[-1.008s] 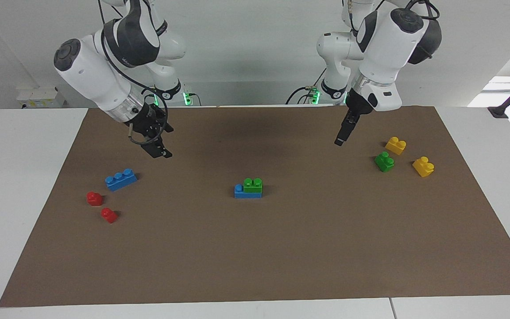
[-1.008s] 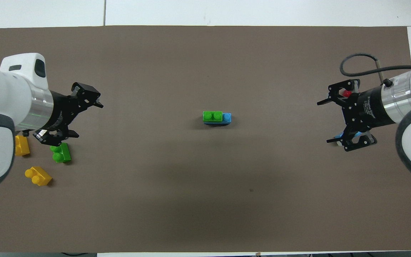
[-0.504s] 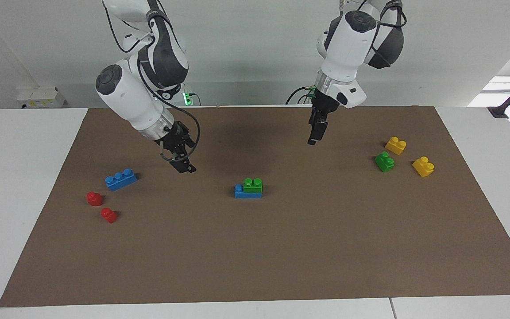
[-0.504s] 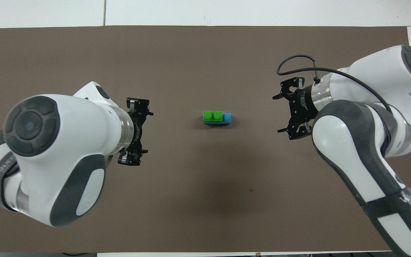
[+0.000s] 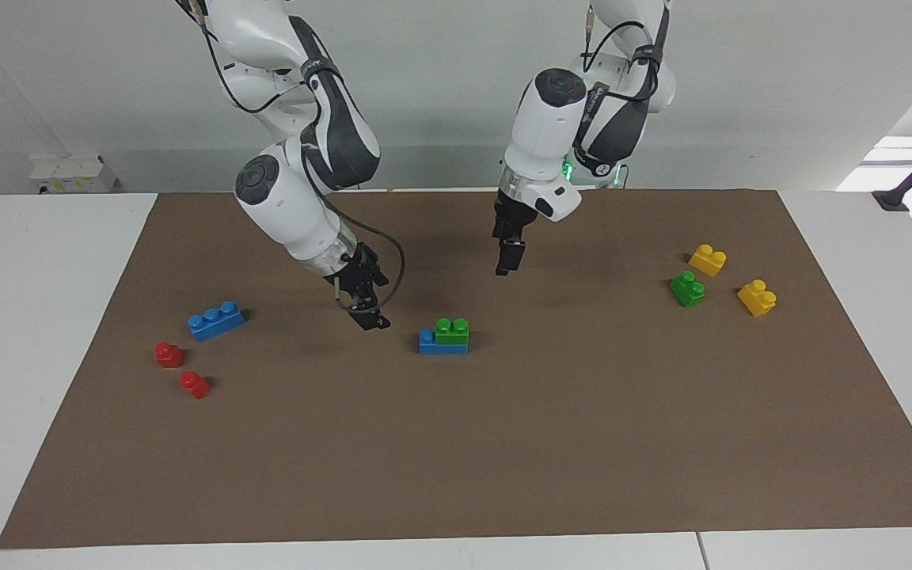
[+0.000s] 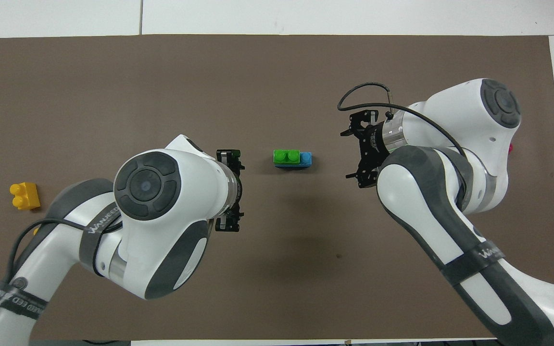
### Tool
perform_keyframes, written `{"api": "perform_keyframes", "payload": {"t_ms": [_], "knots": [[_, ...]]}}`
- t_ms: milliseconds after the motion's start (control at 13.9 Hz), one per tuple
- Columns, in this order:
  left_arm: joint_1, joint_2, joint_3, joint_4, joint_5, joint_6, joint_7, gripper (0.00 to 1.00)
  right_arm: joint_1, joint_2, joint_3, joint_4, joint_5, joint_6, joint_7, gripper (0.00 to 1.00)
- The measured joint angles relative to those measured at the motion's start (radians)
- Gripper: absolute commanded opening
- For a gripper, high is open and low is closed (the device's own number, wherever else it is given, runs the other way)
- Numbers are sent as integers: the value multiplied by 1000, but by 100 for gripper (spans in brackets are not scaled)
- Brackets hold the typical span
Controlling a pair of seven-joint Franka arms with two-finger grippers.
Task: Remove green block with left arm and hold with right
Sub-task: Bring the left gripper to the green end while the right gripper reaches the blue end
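Observation:
The green block (image 5: pixel 453 330) (image 6: pixel 286 155), with two studs, sits on top of a blue brick (image 5: pixel 427 343) (image 6: pixel 307 158) at the middle of the brown mat. One blue stud shows beside it. My left gripper (image 5: pixel 509 257) (image 6: pixel 234 189) hangs open in the air over the mat, on the left arm's side of the stack, touching nothing. My right gripper (image 5: pixel 369 317) (image 6: pixel 352 154) is open in the air, on the right arm's side of the stack, a short gap away from it. Neither gripper holds anything.
A second green brick (image 5: pixel 687 290) and two yellow bricks (image 5: pixel 707 260) (image 5: pixel 756 298) lie toward the left arm's end of the mat. Toward the right arm's end lie a loose blue three-stud brick (image 5: pixel 216 320) and two red pieces (image 5: pixel 169 355) (image 5: pixel 195 385).
Both arms have swung in from the ends of the mat toward the stack at the middle. The right gripper has also come down lower. Both stayed open; no brick moved.

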Motion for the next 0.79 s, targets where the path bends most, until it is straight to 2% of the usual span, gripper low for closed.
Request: {"api": "perform_keyframes", "payload": {"t_ms": [216,504,792], "knots": [[-12,60,0,20,0,42,-52,100,21,16,0,-23,14,63,28,100],[-32,140,2,113,6,46,-113,100,55,68,0,-37,40,166,47,100],[-62,285,2,253,46,20,-176,100,91,137,0,-36,47,271,48,100]]}}
